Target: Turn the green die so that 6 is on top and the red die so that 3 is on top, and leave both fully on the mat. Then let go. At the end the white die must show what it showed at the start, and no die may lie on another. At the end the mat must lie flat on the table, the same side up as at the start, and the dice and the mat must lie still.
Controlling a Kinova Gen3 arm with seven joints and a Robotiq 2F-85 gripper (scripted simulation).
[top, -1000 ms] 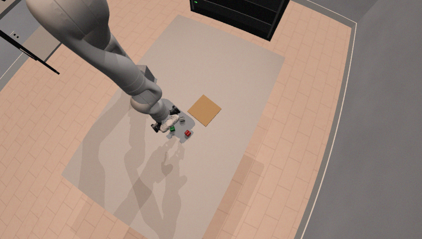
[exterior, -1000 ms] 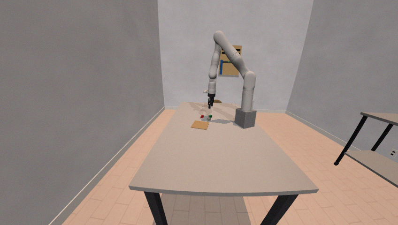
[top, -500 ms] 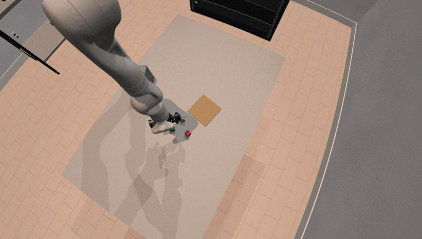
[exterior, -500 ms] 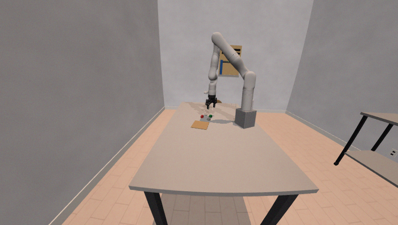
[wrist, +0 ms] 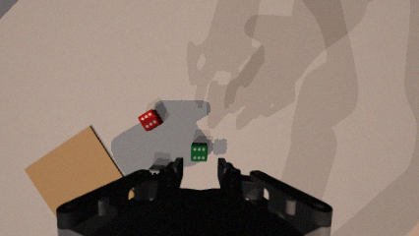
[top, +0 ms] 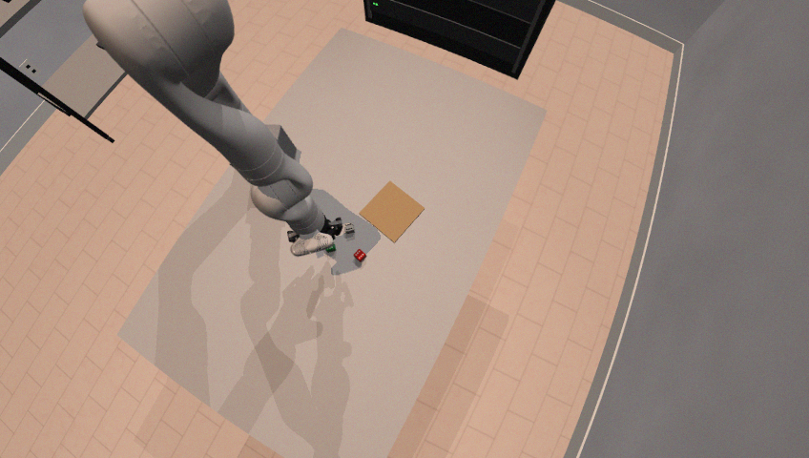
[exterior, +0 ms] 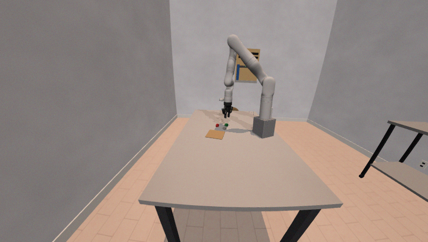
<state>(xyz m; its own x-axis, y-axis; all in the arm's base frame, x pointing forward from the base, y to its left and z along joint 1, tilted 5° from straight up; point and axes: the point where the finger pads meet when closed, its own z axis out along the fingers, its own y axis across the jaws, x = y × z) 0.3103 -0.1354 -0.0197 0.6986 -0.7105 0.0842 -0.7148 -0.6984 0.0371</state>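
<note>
The green die (top: 331, 248) (exterior: 226, 125) (wrist: 199, 152) stands on the table; its face toward the wrist camera looks like a 6. The red die (top: 360, 255) (exterior: 217, 125) (wrist: 149, 120) stands apart from it, and its upward face also looks like a 6. The white die (top: 348, 228) (exterior: 224, 127) stands between green and the mat; in the wrist view a finger mostly hides it. The tan mat (top: 391, 211) (exterior: 215, 134) (wrist: 74, 172) lies flat with no die on it. My gripper (exterior: 227, 116) (wrist: 200, 166) is partly open and empty, high above the dice, pointing down.
The table (top: 431, 118) (exterior: 237, 168) (wrist: 59, 64) carries the arm's grey base (exterior: 264, 127) beside the dice area. The arm's shadows fall across the dice. A black shelf unit (top: 454, 33) stands beyond the table edge.
</note>
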